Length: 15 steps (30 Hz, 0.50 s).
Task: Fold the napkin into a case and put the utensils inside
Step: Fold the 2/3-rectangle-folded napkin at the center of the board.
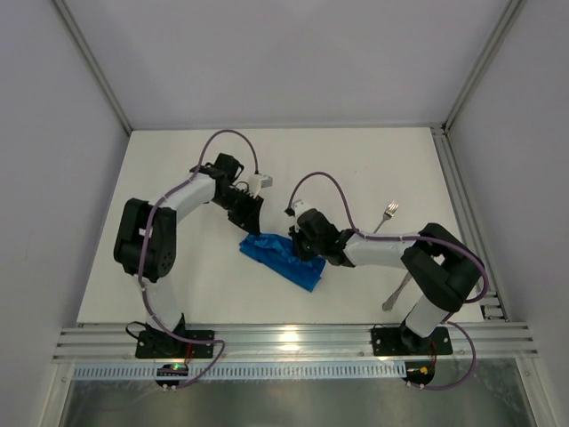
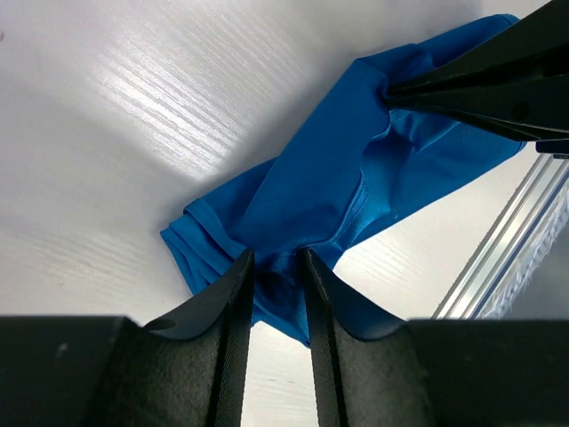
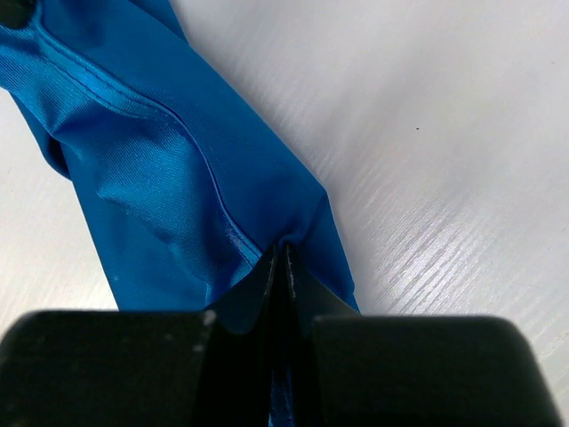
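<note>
Right pincer [image 3: 277, 258]: clamped on the napkin [image 3: 160, 178] corner, so the fold holds.
Left pincer [image 2: 276, 262]: a little apart around the other end.
Napkin: bunched between my arms.

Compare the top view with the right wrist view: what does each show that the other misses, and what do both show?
Only the top view: the fork and a second utensil, both lying right of the napkin. Only the right wrist view: the right claw seen close, shut on the napkin's edge. Both: the blue napkin on the white table.
</note>
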Tool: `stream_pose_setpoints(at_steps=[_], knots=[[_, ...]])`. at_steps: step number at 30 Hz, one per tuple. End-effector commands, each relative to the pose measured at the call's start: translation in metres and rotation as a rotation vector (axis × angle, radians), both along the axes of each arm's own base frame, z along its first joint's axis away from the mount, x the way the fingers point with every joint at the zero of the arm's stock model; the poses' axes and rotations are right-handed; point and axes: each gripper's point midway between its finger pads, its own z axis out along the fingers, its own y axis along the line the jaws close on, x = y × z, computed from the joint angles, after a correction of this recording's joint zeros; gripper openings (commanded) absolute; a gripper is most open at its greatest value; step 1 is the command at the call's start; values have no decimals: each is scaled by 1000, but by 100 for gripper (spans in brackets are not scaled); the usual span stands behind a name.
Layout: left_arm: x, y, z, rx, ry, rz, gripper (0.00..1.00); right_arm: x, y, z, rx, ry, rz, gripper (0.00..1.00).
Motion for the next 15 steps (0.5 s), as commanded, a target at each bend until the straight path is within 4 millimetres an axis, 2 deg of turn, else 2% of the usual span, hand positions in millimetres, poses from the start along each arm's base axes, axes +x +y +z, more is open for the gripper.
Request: stream_pose_setpoints(at_steps=[1,7,11,15], knots=[[-3,6,21,14,-37,-7,31,-1,-17,-8,-87,-17,-48,9],[-3,21,17,37,-25,49,34,0,-16,-5,-101,-43,-53,9],[-7,25,9,55,-6,42,32,0,-14,-3,-108,-57,-48,9],[-8,27,-4,74,18,36,22,0,-11,-1,-115,-75,-44,9]])
